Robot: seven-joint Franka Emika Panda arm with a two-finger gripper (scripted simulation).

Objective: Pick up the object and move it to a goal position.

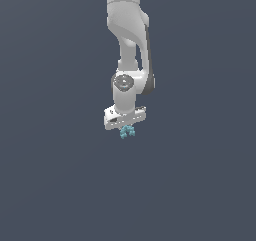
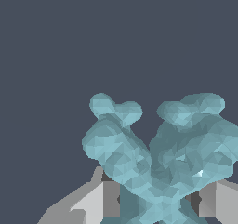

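My arm (image 1: 129, 40) hung straight down from the top of the exterior view, white, with a round grey joint cap on the wrist. My gripper (image 1: 127, 129) pointed downward beneath it. The object (image 1: 127, 132), a small teal-cyan knobbly cluster, sat directly under the white gripper body, touching it, slightly toward the exterior view's right of the gripper's centre.

In the wrist view the object (image 2: 160, 158) filled the frame between my two fingers (image 2: 100, 200), one grey-white pad on each side of it. Its lobed arms spread outward past the pads. Both pads pressed against its lower stem, so my fingers were clamped on the object.

The background in both views was a uniform dark slate-blue. I could not tell from it whether the object rested on a surface or hung clear.

No brand, label or writing was legible on the arm, the gripper or the object.
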